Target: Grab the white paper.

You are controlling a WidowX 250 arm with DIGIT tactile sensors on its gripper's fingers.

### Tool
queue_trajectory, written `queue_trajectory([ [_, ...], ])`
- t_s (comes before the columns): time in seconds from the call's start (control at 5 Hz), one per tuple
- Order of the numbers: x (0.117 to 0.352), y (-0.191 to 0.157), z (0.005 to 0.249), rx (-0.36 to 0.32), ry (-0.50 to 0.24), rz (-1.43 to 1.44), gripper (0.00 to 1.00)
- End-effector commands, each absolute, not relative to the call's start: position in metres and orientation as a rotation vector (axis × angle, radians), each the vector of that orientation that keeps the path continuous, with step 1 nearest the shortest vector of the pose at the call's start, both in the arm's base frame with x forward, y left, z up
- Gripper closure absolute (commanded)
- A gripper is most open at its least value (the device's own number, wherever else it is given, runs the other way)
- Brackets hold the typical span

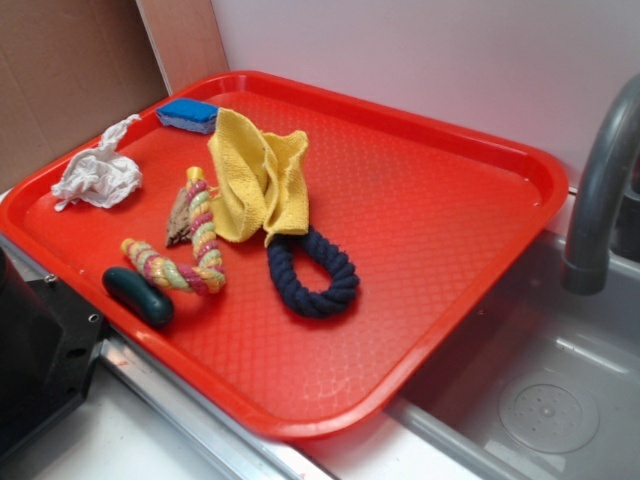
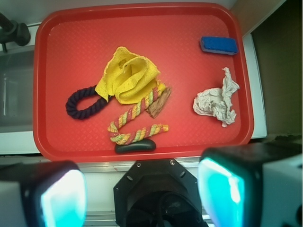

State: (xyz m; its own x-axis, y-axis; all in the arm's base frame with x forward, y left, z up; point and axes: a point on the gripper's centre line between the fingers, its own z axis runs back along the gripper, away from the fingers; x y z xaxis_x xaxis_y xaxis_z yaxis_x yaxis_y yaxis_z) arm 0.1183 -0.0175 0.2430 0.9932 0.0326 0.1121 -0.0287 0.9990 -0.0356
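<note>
Wrist view: white paper on tray

Red tray holds white paper, yellow cloth, ropes, blue sponge.

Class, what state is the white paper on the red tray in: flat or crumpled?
Crumpled. The white paper is a wrinkled wad with a twisted tail, lying on the red tray, apart from the yellow cloth.
</note>
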Motion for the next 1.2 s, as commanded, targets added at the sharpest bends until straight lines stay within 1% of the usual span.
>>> queue_trajectory([
  [0.0,0.118,-0.017,0.243,-0.034,-0.113,0.031,0.00],
  [0.2,0.141,0.033,0.193,0.116,0.008,0.179,0.00],
  [0.4,0.154,0.084,0.152,0.043,-0.022,0.429,0.00],
  [0.6,0.159,0.119,0.127,0.111,-0.154,0.685,0.00],
  [0.8,0.158,0.131,0.098,0.133,-0.234,0.938,0.00],
  [1.0,0.150,0.127,0.078,0.174,-0.193,1.184,0.00],
])
